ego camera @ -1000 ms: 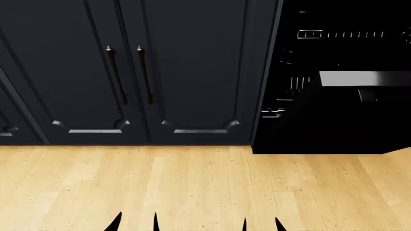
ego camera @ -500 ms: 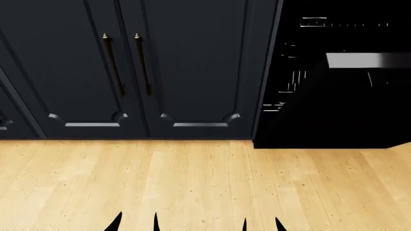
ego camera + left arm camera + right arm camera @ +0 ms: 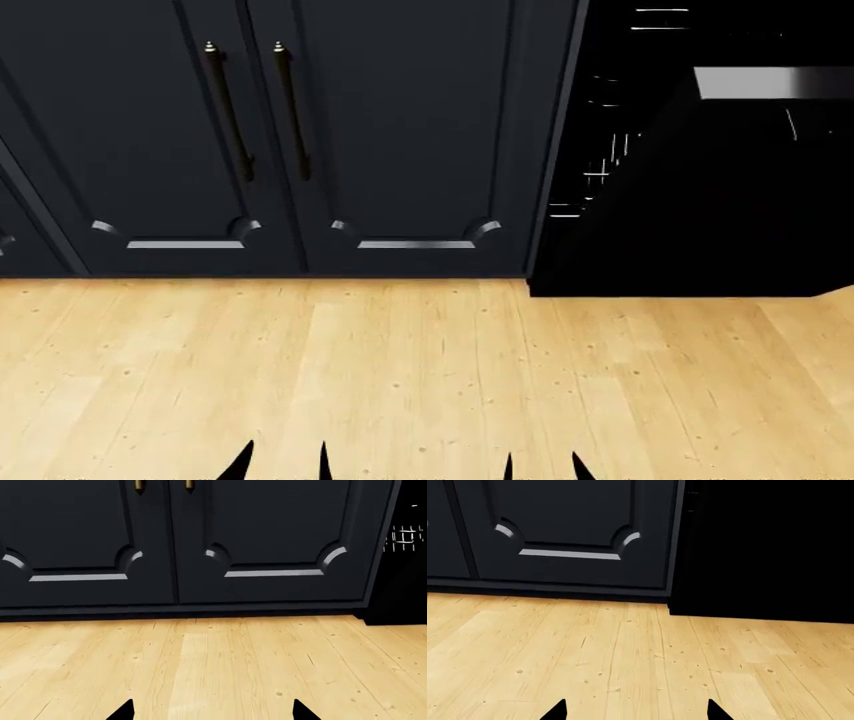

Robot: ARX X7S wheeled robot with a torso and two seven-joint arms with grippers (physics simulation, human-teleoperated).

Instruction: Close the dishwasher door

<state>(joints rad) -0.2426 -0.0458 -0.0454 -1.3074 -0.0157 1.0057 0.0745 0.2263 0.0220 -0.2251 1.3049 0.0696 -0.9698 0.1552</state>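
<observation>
The dishwasher door [image 3: 727,200] is a glossy black panel at the right of the head view. It leans out from the cavity, with its silver-grey top edge strip [image 3: 774,82] near the top right. Wire racks [image 3: 607,160] show in the gap beside it. It fills the upper right of the right wrist view as a black mass [image 3: 767,550]. My left gripper [image 3: 283,464] and right gripper [image 3: 541,466] show only as black fingertips low over the floor, well short of the door. Both are open and empty, as the left wrist view [image 3: 213,712] and right wrist view [image 3: 636,711] show.
Two dark navy raised-panel cabinet doors [image 3: 387,130] with slim vertical handles [image 3: 291,110] stand left of the dishwasher. Light wooden floor [image 3: 427,370] lies between me and the cabinets. A rack edge [image 3: 405,535] shows in the left wrist view.
In the head view the cabinets, handles and the door's silver strip have slid upward, and more floor shows. The gripper tips stay at the same place in the picture.
</observation>
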